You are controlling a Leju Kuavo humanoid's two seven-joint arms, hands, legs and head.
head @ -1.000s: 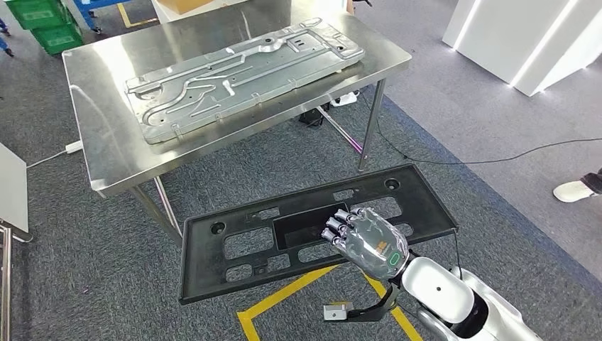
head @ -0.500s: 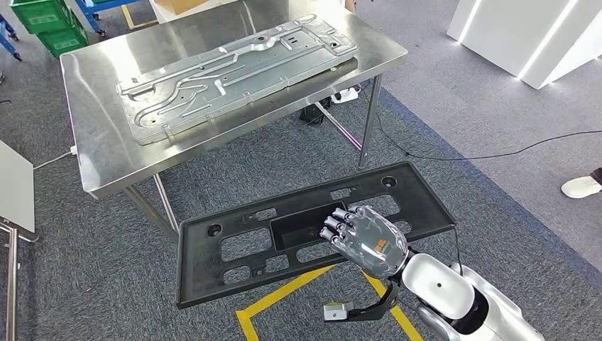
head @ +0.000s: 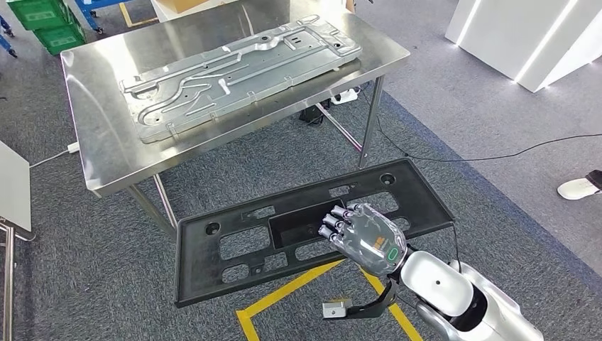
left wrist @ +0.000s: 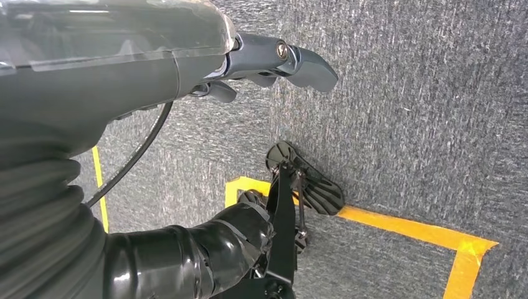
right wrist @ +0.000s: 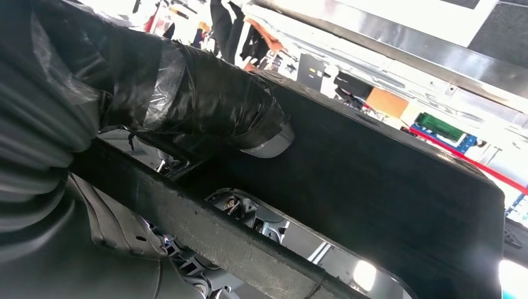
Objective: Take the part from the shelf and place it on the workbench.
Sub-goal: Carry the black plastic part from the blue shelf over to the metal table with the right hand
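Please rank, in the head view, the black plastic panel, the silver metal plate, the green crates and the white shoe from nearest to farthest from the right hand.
1. Black plastic panel: held by the right hand.
2. Silver metal plate: ahead, on the steel workbench.
3. White shoe: far right edge; too close to call against the plate.
4. Green crates: top left corner.

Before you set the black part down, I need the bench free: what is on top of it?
A long stamped metal panel lies across the workbench; whatever is beneath the panel is hidden.
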